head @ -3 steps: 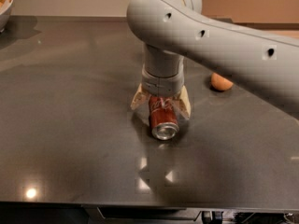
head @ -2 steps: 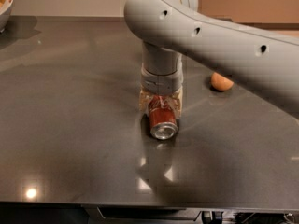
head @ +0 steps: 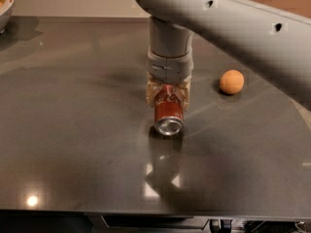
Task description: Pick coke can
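The red coke can (head: 168,111) is held on its side just above the dark table (head: 73,130), its silver end facing the camera. My gripper (head: 168,95) hangs straight down from the grey arm over the middle of the table. Its fingers (head: 151,94) are closed against both sides of the can's far half. The can appears to be just above the table surface.
An orange ball-like fruit (head: 232,81) sits on the table to the right of the gripper. A white bowl (head: 4,4) stands at the far left corner. The table's front edge runs along the bottom of the view.
The fingers have closed in from a wide spread onto the can's sides. The arm and can now sit slightly higher in the view.
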